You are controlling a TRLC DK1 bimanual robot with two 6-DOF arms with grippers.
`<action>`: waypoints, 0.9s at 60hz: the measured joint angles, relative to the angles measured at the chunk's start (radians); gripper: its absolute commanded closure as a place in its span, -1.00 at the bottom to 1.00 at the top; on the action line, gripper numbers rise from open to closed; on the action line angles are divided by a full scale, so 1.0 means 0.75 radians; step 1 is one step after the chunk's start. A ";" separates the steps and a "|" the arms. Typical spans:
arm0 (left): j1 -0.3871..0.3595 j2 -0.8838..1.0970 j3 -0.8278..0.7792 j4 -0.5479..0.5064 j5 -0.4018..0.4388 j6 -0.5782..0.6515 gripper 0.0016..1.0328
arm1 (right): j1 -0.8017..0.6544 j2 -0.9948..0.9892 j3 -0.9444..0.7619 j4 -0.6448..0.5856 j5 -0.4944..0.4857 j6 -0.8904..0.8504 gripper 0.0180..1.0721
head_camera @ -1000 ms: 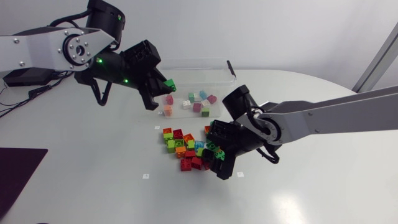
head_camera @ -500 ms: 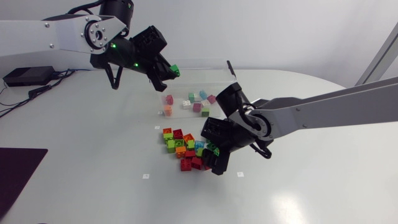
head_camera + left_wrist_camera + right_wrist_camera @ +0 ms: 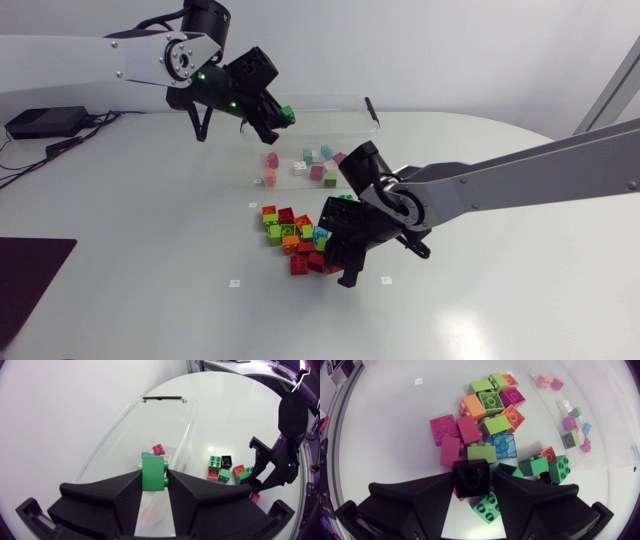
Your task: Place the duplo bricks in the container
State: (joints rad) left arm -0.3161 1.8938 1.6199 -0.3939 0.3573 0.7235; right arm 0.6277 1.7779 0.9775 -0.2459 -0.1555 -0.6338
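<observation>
My left gripper (image 3: 280,117) is shut on a green brick (image 3: 287,113) and hangs over the near-left corner of the clear container (image 3: 335,104). The left wrist view shows that green brick (image 3: 152,467) pinched between the fingers, with the container (image 3: 117,440) below and ahead. Several pink, green and blue bricks (image 3: 315,165) lie inside it. My right gripper (image 3: 340,247) is down in the loose pile of bricks (image 3: 290,232) in front of the container. In the right wrist view both fingers press a black brick (image 3: 470,476) from two sides, the pile (image 3: 492,410) ahead of it.
A dark mat (image 3: 30,275) lies at the table's front left edge. A black box with cables (image 3: 45,122) sits at the back left. Two small white markers (image 3: 234,283) are stuck on the table in front of the pile.
My left arm carried the green brick back and right, over the container. My right gripper shifted slightly left into the pile and its fingers closed in on the black brick.
</observation>
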 measured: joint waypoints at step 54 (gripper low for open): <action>0.074 0.280 0.394 0.066 -0.165 -0.208 -0.88 | -0.126 -0.408 0.020 -0.178 -0.066 0.012 0.14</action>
State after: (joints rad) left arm -0.2607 2.1036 1.9156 -0.3447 0.2333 0.5678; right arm 0.5331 1.4715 0.9928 -0.3790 -0.2047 -0.6247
